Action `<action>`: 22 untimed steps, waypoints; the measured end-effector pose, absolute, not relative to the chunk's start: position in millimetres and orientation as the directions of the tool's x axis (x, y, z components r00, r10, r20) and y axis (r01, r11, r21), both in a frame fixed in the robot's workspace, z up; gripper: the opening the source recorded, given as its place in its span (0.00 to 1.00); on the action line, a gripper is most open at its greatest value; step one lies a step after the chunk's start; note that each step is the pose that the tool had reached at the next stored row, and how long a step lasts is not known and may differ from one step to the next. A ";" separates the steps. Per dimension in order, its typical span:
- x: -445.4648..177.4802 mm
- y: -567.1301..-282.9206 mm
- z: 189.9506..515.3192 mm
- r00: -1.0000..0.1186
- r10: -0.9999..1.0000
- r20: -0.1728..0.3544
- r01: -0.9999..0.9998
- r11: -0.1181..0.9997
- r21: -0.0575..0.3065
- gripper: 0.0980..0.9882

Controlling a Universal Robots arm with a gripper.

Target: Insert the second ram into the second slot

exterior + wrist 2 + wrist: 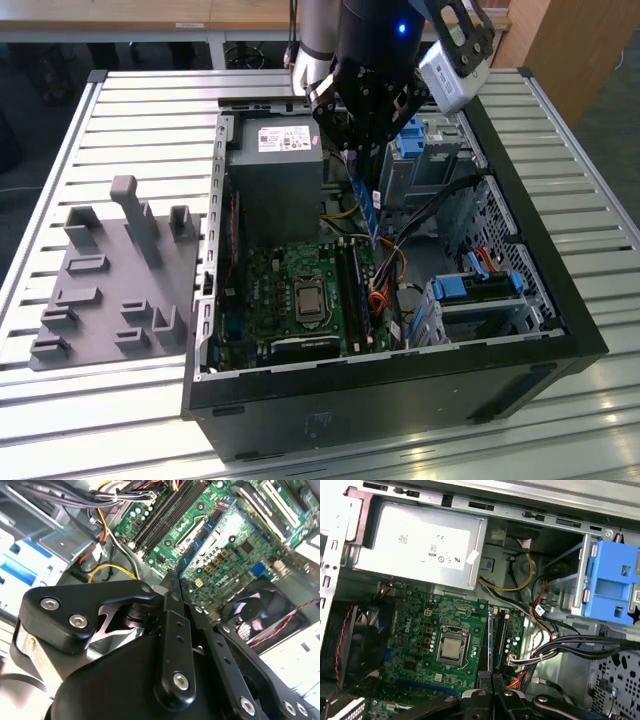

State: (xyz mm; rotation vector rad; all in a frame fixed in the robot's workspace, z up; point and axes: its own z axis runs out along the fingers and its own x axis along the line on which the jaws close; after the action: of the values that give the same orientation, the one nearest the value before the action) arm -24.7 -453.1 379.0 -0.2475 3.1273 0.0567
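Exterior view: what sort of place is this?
Probably a robotics lab bench: an opened computer case lies on a slatted metal table beside a grey fixture plate, and the gripper holds the second ram over it.

smooth black metal tool (174, 582), matt blue second ram (371, 205), ribbed bare-metal table (140, 110)

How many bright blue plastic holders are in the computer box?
2. One bright blue plastic drive-bay latch sits beside the pincer holding the dark-blue ram stick; the other is near the case's front, at the exterior view's right. More may be hidden.
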 end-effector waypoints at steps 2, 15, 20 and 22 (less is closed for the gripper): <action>-24.7 -453.1 378.7 -0.993 -0.120 -0.007 -0.120 0.992 0.036 0.03; -24.7 -453.2 370.3 -1.000 0.004 -0.007 0.004 0.999 0.036 0.03; -24.7 -453.1 361.8 -1.000 0.004 -0.007 0.004 0.999 0.036 0.03; -24.7 -453.2 359.3 -1.000 0.004 -0.007 0.004 0.999 0.036 0.03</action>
State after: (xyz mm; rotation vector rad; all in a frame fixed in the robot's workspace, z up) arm -24.7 -453.2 359.3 0.0062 3.1344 0.0557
